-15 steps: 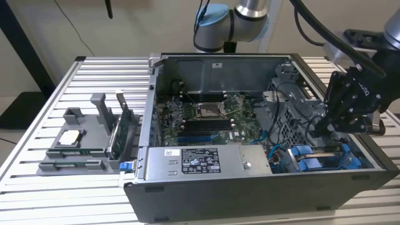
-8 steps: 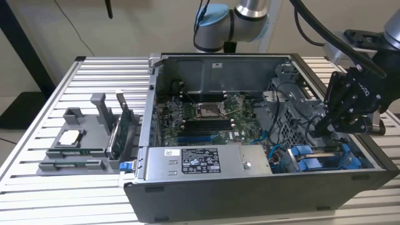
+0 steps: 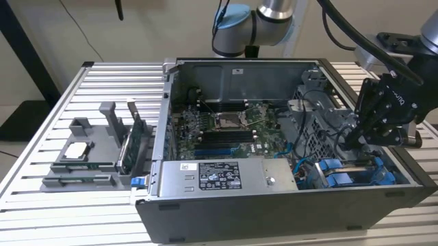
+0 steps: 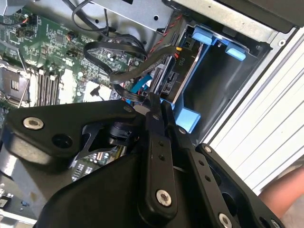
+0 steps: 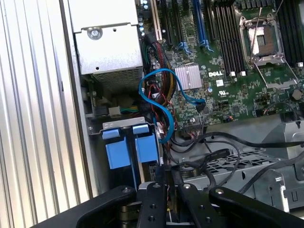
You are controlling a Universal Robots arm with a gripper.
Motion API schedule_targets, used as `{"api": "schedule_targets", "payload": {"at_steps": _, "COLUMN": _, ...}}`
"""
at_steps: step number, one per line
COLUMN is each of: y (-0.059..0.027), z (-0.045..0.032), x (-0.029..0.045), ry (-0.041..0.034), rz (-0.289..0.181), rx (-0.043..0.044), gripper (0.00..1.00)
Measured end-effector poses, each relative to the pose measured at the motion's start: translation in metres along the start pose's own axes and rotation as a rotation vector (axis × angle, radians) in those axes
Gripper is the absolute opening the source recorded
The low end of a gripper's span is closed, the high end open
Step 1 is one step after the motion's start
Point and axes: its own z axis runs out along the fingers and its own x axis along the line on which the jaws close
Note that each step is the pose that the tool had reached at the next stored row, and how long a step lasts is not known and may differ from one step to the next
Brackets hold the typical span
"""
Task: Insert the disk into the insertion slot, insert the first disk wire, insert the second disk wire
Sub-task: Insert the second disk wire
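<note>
The disk (image 4: 184, 71), silver-grey in its blue carrier, sits inside the insertion slot (image 4: 219, 85) at the case's front corner. In the exterior view its blue frame (image 3: 345, 171) shows low on the right. My gripper (image 4: 153, 102) hangs right at the disk's connector end, its fingers (image 4: 156, 142) drawn together on a black disk wire (image 4: 124, 76) that loops over the motherboard. My gripper (image 3: 366, 139) reaches down into the case just above the blue carriers. In the first wrist view, two blue carrier tabs (image 5: 130, 149) lie beside my gripper (image 5: 167, 183).
A grey power-supply box (image 3: 219, 177) fills the case's near side. A blue cable (image 5: 159, 102) curls beside the motherboard (image 3: 229, 128). A grey parts holder (image 3: 89, 154) stands on the slatted table on the exterior view's left. Part of a person (image 4: 285, 197) shows beyond the case.
</note>
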Motion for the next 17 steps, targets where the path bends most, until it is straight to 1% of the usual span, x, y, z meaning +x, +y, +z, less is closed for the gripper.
{"api": "schedule_targets", "payload": {"at_steps": 6, "y": 0.0, "z": 0.0001, "x": 0.0, "ry": 0.0, "rz": 0.0, "rx": 0.0002, "gripper": 0.16}}
{"api": "schedule_targets", "payload": {"at_steps": 8, "y": -0.0001, "z": 0.0004, "x": 0.0001, "ry": -0.0004, "rz": 0.0, "rx": 0.0027, "gripper": 0.16}}
{"api": "schedule_targets", "payload": {"at_steps": 10, "y": -0.0002, "z": 0.0019, "x": 0.0008, "ry": -0.0022, "rz": -0.001, "rx": 0.0099, "gripper": 0.16}}
{"api": "schedule_targets", "payload": {"at_steps": 15, "y": -0.001, "z": 0.0068, "x": 0.0021, "ry": -0.0066, "rz": -0.004, "rx": 0.038, "gripper": 0.16}}
{"api": "schedule_targets", "payload": {"at_steps": 17, "y": -0.0014, "z": 0.0083, "x": 0.0036, "ry": -0.0079, "rz": -0.005, "rx": 0.0468, "gripper": 0.16}}
